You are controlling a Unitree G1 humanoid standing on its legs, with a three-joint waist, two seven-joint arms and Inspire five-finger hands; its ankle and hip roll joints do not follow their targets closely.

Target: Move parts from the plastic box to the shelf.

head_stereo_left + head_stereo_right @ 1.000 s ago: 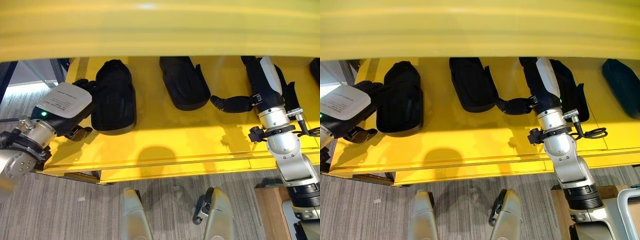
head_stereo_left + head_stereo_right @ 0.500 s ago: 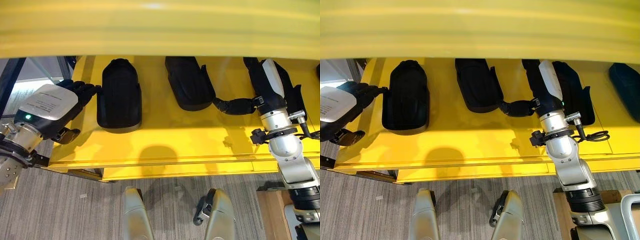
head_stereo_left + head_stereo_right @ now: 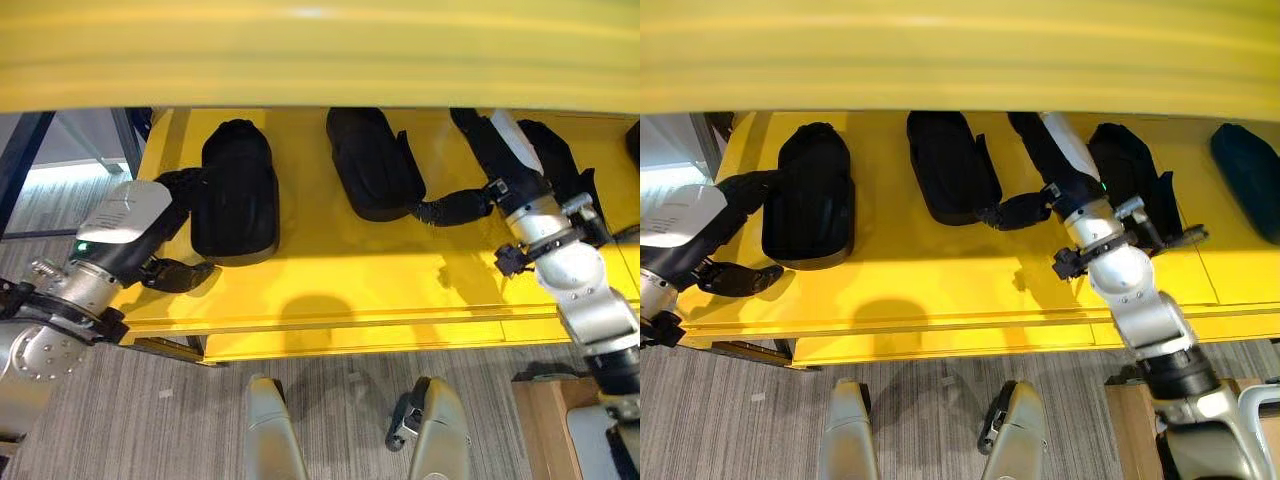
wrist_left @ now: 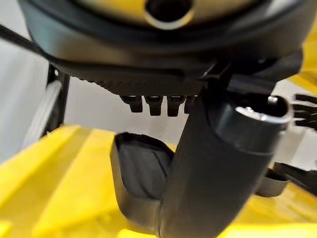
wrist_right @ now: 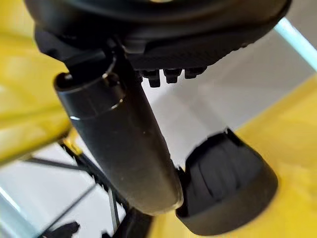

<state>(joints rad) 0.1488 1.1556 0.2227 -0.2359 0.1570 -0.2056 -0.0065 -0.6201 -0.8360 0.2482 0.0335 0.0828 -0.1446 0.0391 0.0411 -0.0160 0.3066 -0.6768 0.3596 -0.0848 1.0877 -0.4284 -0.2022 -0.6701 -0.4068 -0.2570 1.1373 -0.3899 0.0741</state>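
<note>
Several black moulded parts lie in a row on the yellow shelf (image 3: 340,285). My left hand (image 3: 132,222) is at the left part (image 3: 237,190). Its straight fingers lie along that part's left side and its thumb (image 3: 180,275) rests on the shelf in front; it is open. The left wrist view shows that part (image 4: 138,168) past the thumb (image 4: 218,168). My right hand (image 3: 503,155) is open between the middle part (image 3: 370,160) and the right part (image 3: 562,165), which it partly hides. Its thumb (image 3: 450,208) touches the middle part's right edge. A black part (image 5: 228,183) shows beyond the right thumb (image 5: 124,148).
An upper yellow shelf board (image 3: 320,50) overhangs the row and hides the middle part's far end. A darker part (image 3: 1247,185) lies at the far right. A dark frame post (image 3: 22,150) stands left of the shelf. A wooden box (image 3: 540,420) sits on the carpet at lower right.
My left hand has come back in against the left part, with its thumb now down on the shelf. My right arm has leaned left, and its thumb stays at the middle part.
</note>
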